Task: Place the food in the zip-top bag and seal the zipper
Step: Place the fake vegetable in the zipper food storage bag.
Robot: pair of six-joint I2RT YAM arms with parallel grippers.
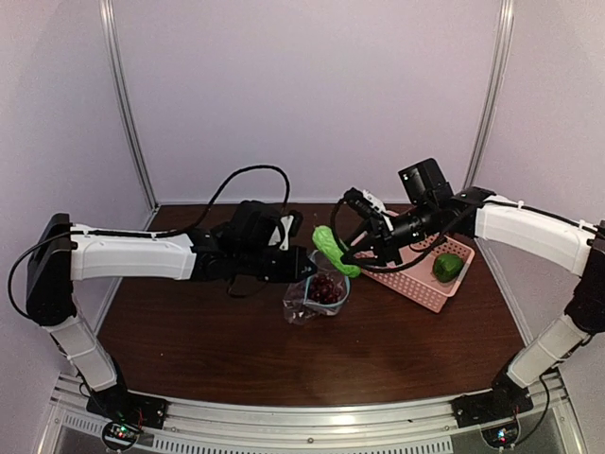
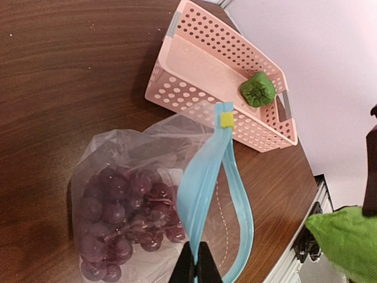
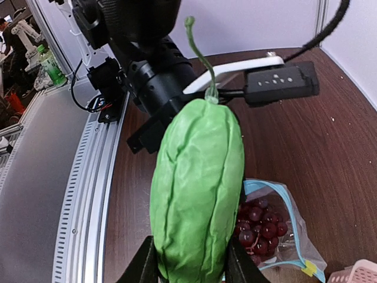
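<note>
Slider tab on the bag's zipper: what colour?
Yellow; the slider tab shows best in the left wrist view.

Grapes in unzipped bag; green vegetable raised, perhaps above it.

right gripper — clamped on green vegetable, stem pointing away | grapes inside open-mouthed zip-top bag beneath | left arm behind — brown table

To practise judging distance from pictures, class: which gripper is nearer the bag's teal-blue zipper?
Left. The left gripper is pinched on the zipper itself. The right gripper holds the green vegetable up beside the zip-top bag, clear of the strip.
</note>
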